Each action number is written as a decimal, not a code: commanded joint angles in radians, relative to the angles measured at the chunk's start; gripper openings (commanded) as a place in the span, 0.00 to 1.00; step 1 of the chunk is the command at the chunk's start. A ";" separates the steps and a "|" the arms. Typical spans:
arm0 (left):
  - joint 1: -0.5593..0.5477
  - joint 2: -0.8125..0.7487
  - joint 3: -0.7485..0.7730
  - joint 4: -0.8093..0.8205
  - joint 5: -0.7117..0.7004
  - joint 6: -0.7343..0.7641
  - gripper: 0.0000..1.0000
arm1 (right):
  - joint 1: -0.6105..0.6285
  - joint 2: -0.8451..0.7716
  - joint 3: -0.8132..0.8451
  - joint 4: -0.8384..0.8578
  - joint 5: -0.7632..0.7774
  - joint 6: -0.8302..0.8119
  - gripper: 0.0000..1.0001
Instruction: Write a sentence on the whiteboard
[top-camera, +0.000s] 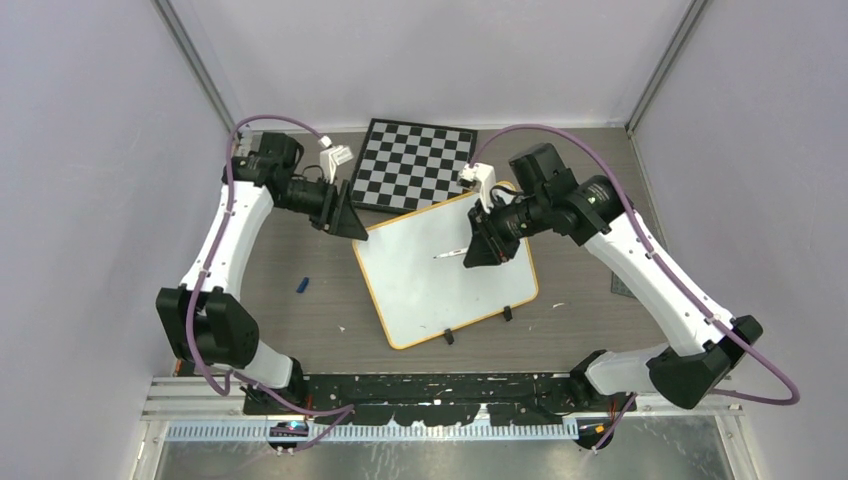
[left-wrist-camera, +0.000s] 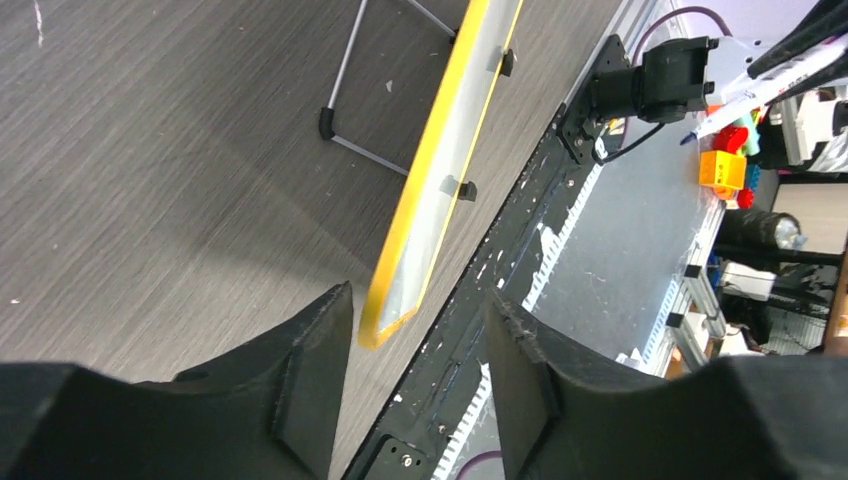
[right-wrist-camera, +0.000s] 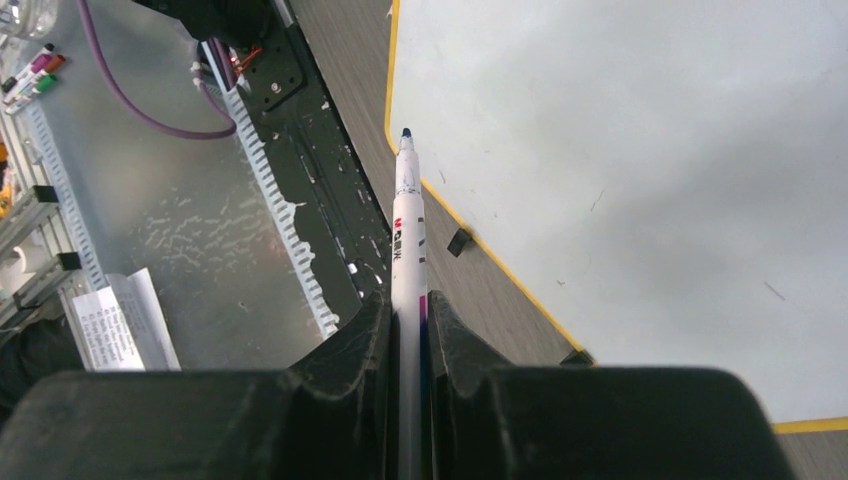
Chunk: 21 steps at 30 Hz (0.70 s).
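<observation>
The whiteboard (top-camera: 440, 290) is white with a thin orange-yellow rim. The chessboard (top-camera: 415, 165) has black and white squares. The table (top-camera: 300, 325) is grey-brown with wood lines. The marker (right-wrist-camera: 407, 240) is white with a dark blue tip. The cables (top-camera: 545, 128) are purple.

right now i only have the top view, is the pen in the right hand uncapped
observer: yes. The right wrist view shows the pen clamped in the right hand, its blue tip bare.
operator: and is the left hand gripping the board
observer: no. The left wrist view shows the left hand open, with the corner of the board sitting in the gap between its fingers, not clamped.
</observation>
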 joint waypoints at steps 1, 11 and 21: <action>0.006 -0.004 -0.028 0.086 0.068 0.003 0.50 | 0.055 0.027 0.091 0.070 0.068 0.018 0.00; 0.005 0.046 -0.011 0.127 0.130 -0.010 0.09 | 0.163 0.098 0.148 0.102 0.213 -0.009 0.00; 0.003 0.032 -0.036 0.140 0.111 -0.001 0.00 | 0.343 0.172 0.135 0.198 0.395 -0.025 0.00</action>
